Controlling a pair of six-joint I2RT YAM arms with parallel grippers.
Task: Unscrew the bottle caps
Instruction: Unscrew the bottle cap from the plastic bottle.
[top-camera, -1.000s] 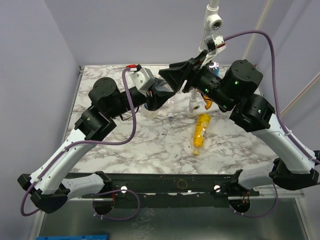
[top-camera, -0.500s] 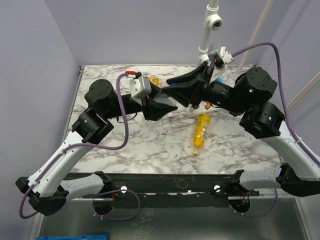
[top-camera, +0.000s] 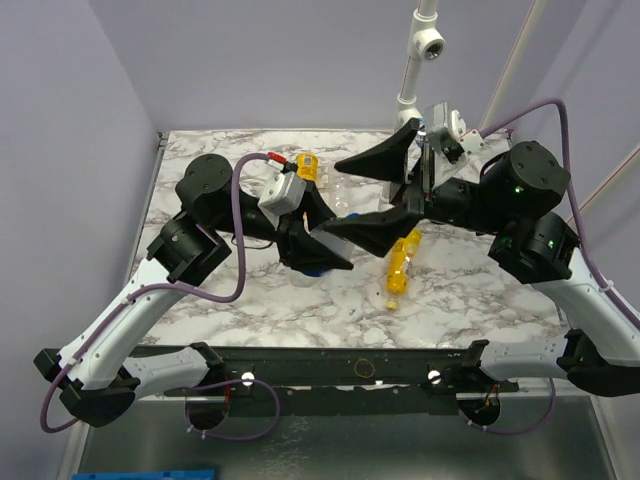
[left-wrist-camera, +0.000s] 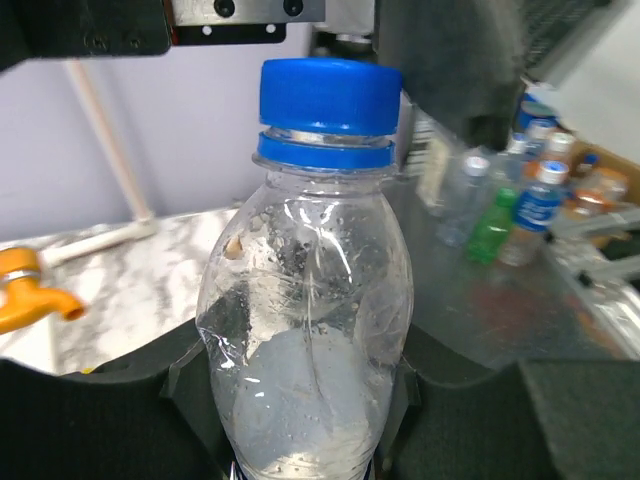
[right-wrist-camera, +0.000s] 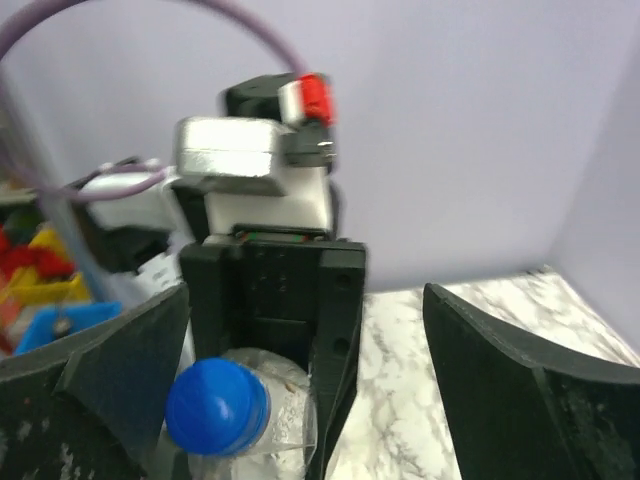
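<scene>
My left gripper (left-wrist-camera: 300, 405) is shut on a clear bottle (left-wrist-camera: 305, 330) low on its body, and the bottle's blue cap (left-wrist-camera: 330, 95) sits on its neck. In the top view this gripper (top-camera: 318, 250) hangs over the table's middle, with a bit of blue label (top-camera: 315, 268) showing under it. My right gripper (right-wrist-camera: 300, 400) stands open, its fingers (right-wrist-camera: 110, 375) wide on either side of the blue cap (right-wrist-camera: 217, 408) without touching it. From above, the right gripper (top-camera: 330, 198) faces the left one.
A yellow-orange bottle (top-camera: 403, 262) lies on the marble table (top-camera: 200, 300) to the right of the middle. Another yellow bottle (top-camera: 307, 165) and a clear one (top-camera: 340, 193) lie at the back. A white pole (top-camera: 412, 70) rises at the back edge.
The right gripper was shut against the left gripper's bottle top half a second ago and now stands wide open. The left gripper has come nearer and lower with the bottle.
</scene>
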